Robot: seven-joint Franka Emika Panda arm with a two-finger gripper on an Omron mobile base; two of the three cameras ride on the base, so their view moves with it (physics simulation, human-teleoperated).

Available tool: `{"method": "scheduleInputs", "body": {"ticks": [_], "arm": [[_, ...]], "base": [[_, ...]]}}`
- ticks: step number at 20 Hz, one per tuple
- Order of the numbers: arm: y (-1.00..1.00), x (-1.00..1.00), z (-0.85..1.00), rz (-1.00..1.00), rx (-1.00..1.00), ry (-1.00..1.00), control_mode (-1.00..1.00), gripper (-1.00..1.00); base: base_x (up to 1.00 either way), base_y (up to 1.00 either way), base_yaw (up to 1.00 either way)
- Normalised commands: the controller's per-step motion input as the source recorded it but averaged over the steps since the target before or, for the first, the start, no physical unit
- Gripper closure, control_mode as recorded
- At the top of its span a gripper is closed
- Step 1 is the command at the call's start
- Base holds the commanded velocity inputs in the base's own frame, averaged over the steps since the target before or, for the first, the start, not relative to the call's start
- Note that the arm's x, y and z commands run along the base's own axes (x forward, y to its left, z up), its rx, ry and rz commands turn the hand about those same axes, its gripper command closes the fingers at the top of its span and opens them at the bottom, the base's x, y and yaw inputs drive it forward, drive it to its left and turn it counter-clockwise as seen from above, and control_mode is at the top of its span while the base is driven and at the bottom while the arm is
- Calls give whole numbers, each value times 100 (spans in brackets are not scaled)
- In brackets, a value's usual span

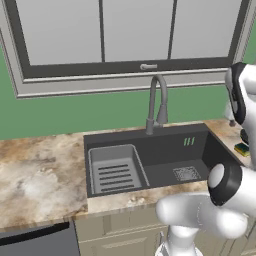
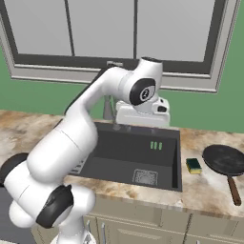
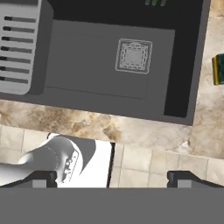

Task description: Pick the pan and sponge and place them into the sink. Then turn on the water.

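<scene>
The black pan (image 2: 223, 159) lies on the counter right of the sink (image 2: 167, 157), its brownish handle pointing toward the front edge. Between the pan and the basin's right rim rests the yellow sponge (image 2: 193, 165), green side up; it also shows as the sponge (image 1: 242, 149) and the sponge (image 3: 218, 69) at the right edges. My gripper (image 3: 113, 178) is open and holds nothing. Its white hand (image 2: 143, 114) hovers above the basin and looks down on the square drain grate (image 3: 133, 56). No water shows at the faucet (image 1: 157, 97).
A grey ribbed rack insert (image 1: 115, 171) fills the basin's left part. Marbled counter (image 1: 40, 175) stretches to the left. A window frame (image 1: 125, 70) runs behind the faucet. Cabinet fronts (image 3: 148, 162) sit below the counter edge.
</scene>
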Motion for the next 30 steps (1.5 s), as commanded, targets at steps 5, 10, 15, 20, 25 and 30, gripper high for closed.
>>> {"method": "scheduleInputs", "body": {"ticks": [5, 10, 15, 20, 25, 30], "arm": [[-44, 19, -9, -7, -1, 8, -100, -100], [-49, 16, -6, 0, 0, 7, -100, -100], [-46, 12, -7, 1, 0, 6, -100, -100], [-43, 8, -10, 4, 0, 2, -100, -100], [-40, 9, -13, 8, 0, 0, -100, -100], [-36, 7, -16, 9, 0, 2, -100, -100]], "base": [[0, 0, 0], [0, 0, 0], [0, 0, 0], [0, 0, 0], [0, 0, 0], [0, 0, 0]]}}
